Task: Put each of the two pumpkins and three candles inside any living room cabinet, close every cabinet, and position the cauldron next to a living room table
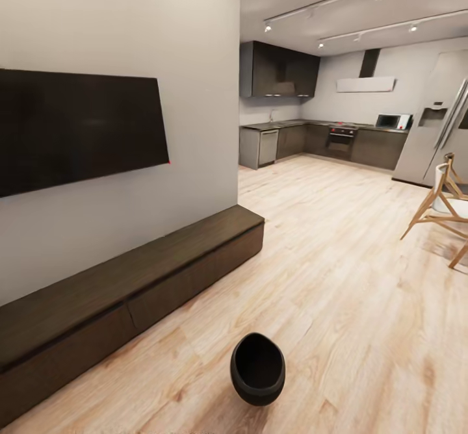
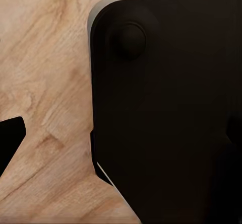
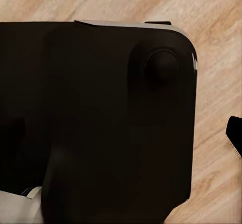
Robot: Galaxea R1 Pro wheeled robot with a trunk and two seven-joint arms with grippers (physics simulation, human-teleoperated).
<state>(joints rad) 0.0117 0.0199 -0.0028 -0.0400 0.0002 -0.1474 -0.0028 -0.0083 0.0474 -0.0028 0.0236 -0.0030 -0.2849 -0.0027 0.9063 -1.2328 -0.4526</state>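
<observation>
Head view: cabinet (image 1: 130, 284) runs along the wall under the TV (image 1: 78, 128); long axis goes from 8 o'clock near the camera up toward 1 o'clock, far end stopping at the wall corner; both drawer fronts flush, closed; flat top bare. Cauldron (image 1: 257, 369) sits on the wood floor (image 1: 338, 278) at 6 o'clock, apart from the cabinet front, mouth tipped toward the camera. Open floor from 12 to 3 o'clock up to the kitchen; wooden chair (image 1: 442, 206) at 3 o'clock by the frame edge.
Left wrist view: dark rounded-corner robot base (image 2: 171, 113) over floor planks; black part at the frame edge; finger state cannot tell.
Right wrist view: same dark base (image 3: 101, 113) with a round knob, floor beyond; finger state cannot tell.
</observation>
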